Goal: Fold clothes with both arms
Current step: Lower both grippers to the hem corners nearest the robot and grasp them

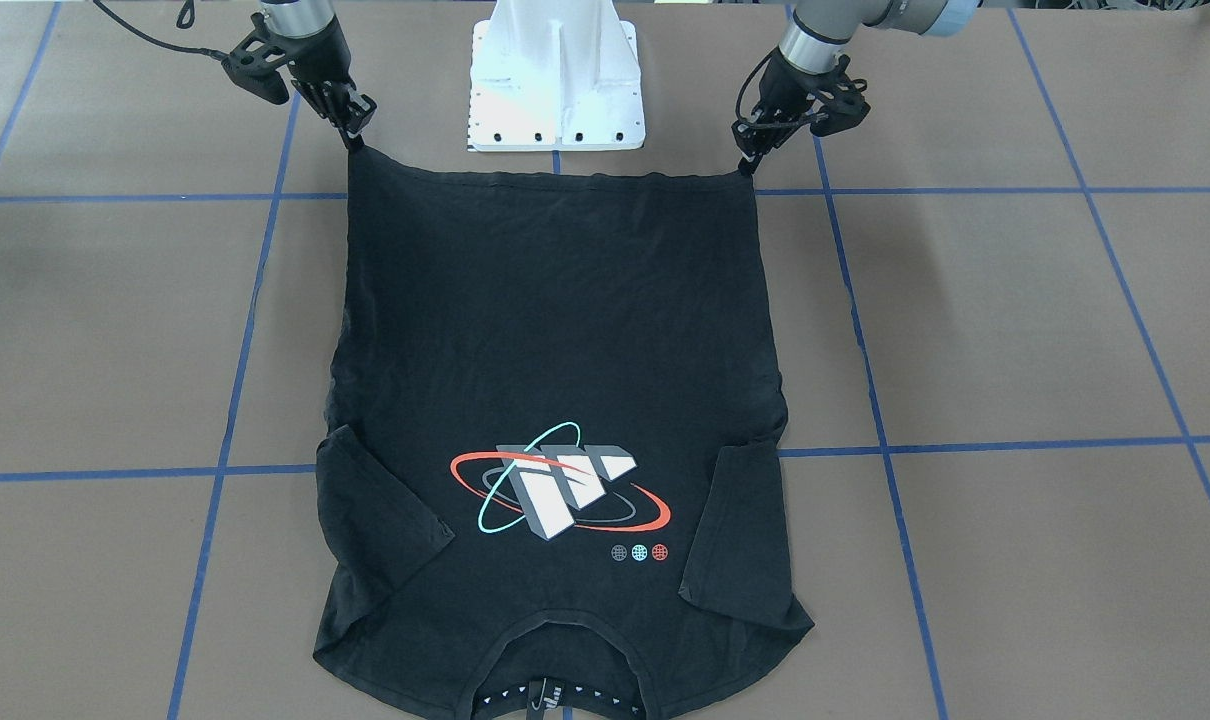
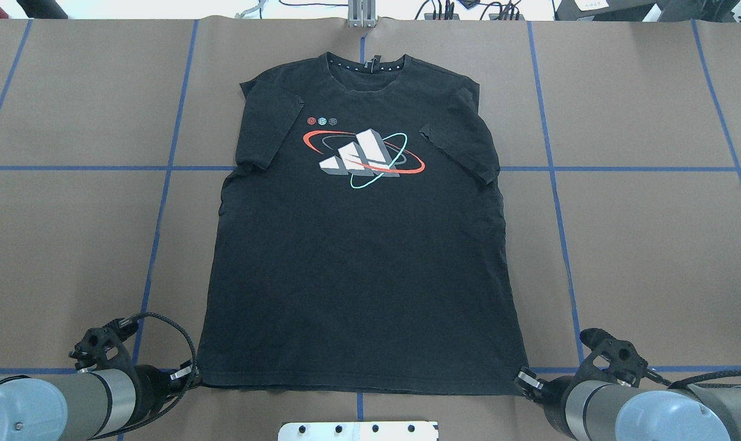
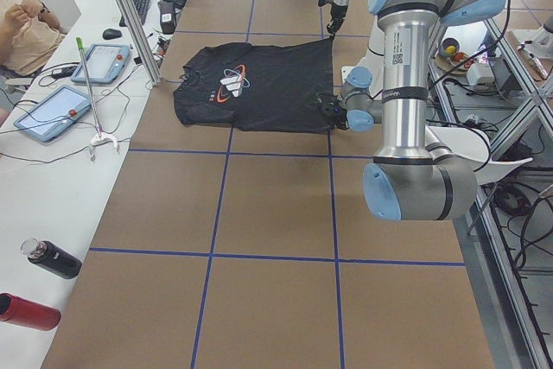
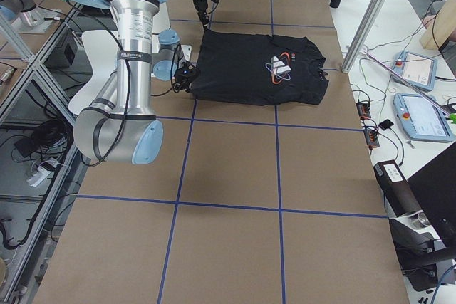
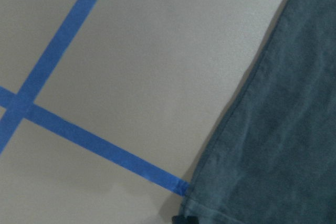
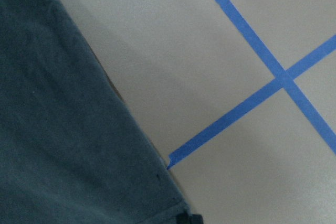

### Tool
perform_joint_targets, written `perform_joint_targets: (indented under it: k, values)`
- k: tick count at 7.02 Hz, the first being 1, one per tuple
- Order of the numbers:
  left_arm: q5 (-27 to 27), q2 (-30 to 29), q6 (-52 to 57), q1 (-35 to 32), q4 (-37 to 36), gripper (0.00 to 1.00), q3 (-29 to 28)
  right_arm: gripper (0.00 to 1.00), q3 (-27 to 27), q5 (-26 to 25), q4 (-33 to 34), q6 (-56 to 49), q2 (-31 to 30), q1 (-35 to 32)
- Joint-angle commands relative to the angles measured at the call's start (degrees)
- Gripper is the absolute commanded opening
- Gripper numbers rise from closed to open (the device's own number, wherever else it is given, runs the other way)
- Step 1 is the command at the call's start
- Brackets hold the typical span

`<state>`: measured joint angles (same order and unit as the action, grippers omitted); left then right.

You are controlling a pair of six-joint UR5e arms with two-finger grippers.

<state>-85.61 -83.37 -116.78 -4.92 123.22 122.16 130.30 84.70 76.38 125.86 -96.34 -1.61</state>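
The black T-shirt (image 2: 358, 257) lies flat and face up on the brown table, with its collar at the far side and its orbit graphic (image 2: 363, 158) showing. Both sleeves are folded in over the chest. My left gripper (image 2: 193, 373) is shut on the near left hem corner, and my right gripper (image 2: 520, 378) is shut on the near right hem corner. In the front-facing view the hem (image 1: 555, 178) runs taut between the left gripper (image 1: 748, 160) and the right gripper (image 1: 355, 140). Each wrist view shows dark cloth (image 5: 273, 145) (image 6: 63, 129) beside blue tape.
The white pedestal base (image 1: 557, 80) stands just behind the hem, between the arms. Blue tape lines (image 2: 162, 202) grid the brown table. A side bench with tablets (image 3: 52, 114), bottles (image 3: 52, 258) and a seated person (image 3: 26, 23) runs along the table's far edge.
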Motion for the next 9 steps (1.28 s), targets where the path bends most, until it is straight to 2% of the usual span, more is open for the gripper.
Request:
perform_joint_targets:
  k: [1,3,4,6,8,9]
  values:
    - [-0.17,3.73,-0.02,0.43,0.0,0.0,6.56,0.0,1.87,0.63,0.0,-0.26,-0.6,-0.15]
    - [-0.18,4.79,-5.08,1.92,-0.53,0.0,9.22,0.0,3.72,2.12,0.0,-0.53,-2.44,0.2]
    - [-0.61,7.23,-6.08,2.8,-2.36,0.0,14.02,0.0,4.6,3.0,-0.09,-0.53,-3.32,0.29]
    - [-2.02,7.08,-10.21,4.48,-4.31,0.0,17.22,0.0,6.71,6.08,-0.09,-0.53,-3.85,0.29]
    - [-2.29,4.47,-8.99,1.25,-4.4,0.0,16.63,0.0,6.37,6.44,0.08,-0.62,-2.9,-5.3]
    - [-2.72,2.36,-4.99,-1.91,-4.48,0.0,16.36,0.0,5.06,9.49,0.26,-0.7,-0.19,-10.21]
